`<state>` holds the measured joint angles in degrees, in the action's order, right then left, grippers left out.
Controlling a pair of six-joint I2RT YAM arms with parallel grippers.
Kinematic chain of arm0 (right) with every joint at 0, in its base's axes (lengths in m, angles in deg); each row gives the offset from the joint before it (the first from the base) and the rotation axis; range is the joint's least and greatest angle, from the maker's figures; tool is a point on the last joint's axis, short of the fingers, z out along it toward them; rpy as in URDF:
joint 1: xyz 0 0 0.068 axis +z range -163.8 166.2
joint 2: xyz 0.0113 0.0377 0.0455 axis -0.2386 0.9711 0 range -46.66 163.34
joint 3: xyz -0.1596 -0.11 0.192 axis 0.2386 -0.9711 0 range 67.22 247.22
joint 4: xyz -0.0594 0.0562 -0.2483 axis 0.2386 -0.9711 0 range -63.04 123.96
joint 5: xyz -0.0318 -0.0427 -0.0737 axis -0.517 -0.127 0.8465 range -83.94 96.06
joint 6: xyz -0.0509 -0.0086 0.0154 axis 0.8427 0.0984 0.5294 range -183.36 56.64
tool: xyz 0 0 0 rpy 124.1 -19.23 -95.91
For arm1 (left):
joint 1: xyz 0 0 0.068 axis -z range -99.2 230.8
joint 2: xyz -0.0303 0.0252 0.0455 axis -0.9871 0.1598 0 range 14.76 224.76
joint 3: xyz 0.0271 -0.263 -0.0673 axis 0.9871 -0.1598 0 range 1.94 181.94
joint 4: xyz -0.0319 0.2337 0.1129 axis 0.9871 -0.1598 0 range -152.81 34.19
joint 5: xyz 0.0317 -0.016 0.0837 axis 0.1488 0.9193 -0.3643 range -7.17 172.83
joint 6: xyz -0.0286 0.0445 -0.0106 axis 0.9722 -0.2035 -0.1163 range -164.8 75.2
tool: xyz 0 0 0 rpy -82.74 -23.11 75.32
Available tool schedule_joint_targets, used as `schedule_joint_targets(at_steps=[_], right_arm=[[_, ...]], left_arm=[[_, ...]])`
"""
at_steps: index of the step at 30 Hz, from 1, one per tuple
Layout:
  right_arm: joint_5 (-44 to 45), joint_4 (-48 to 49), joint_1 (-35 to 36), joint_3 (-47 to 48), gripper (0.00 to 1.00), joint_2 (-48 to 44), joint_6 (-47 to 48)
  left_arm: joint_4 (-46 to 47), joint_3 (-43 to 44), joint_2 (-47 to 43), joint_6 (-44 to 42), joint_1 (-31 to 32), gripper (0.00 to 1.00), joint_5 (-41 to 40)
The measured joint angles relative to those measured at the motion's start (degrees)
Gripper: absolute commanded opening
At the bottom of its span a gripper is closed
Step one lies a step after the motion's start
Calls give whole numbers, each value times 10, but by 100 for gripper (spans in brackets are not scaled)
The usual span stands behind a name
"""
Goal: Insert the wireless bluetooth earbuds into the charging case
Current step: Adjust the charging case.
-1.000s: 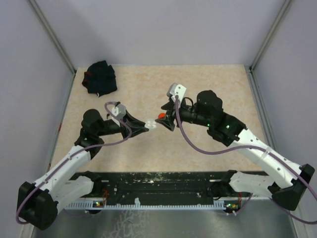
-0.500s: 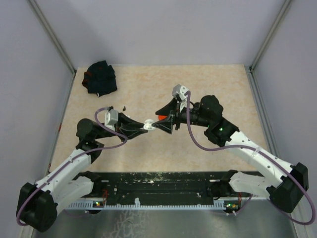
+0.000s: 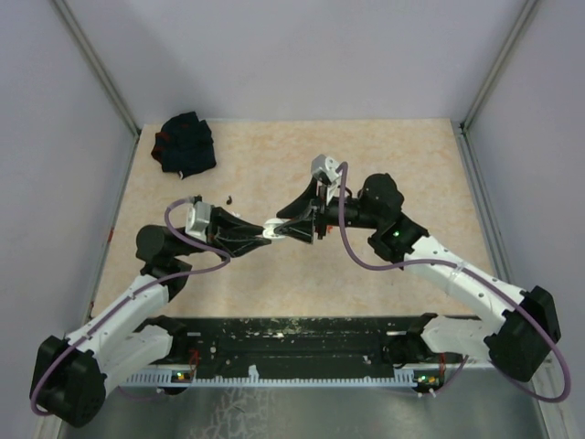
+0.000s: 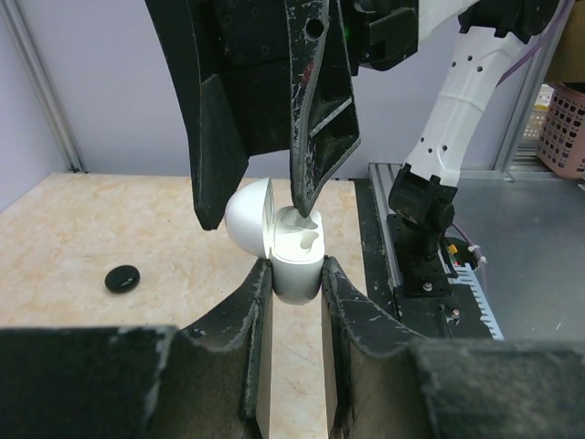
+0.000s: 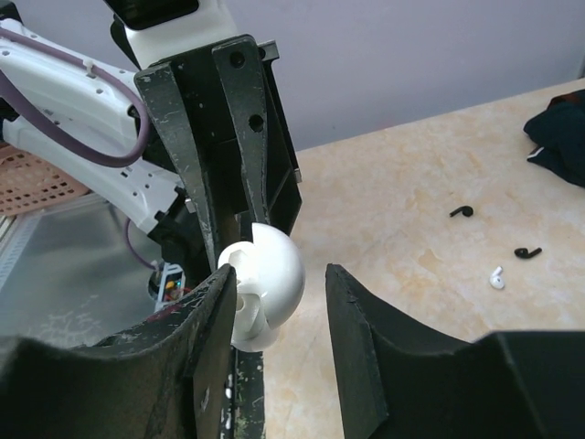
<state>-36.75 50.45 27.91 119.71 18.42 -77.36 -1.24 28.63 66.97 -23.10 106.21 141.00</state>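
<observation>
My left gripper (image 4: 294, 274) is shut on the base of the white charging case (image 4: 297, 261) and holds it above the table with its lid open. My right gripper (image 5: 279, 274) is open. One of its fingers (image 4: 315, 137) reaches down into the case's wells and the other stands behind the lid. The case (image 3: 273, 229) sits between both grippers in the top view. Two black earbuds (image 5: 462, 211) (image 5: 526, 251) and a white earbud (image 5: 496, 277) lie on the table. I see no red earbud.
A black fabric bundle (image 3: 186, 144) lies at the far left corner. A small black disc (image 4: 122, 278) lies on the table left of the case. A pink basket (image 4: 562, 114) stands beyond the table's near edge.
The right gripper moved left onto the case and now straddles its lid. The left arm drew back slightly to the left. The red spot seen by the right fingers still shows.
</observation>
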Motion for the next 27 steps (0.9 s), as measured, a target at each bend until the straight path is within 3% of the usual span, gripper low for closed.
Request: schedule_joint_targets(at_steps=[15,27], right_arm=[[-31,35,-3,0,17,15,-17],[-49,37,-3,0,28,18,-10]], left_arm=[[33,-2,7,26,0,0,10],[42,-3,13,41,0,0,20]])
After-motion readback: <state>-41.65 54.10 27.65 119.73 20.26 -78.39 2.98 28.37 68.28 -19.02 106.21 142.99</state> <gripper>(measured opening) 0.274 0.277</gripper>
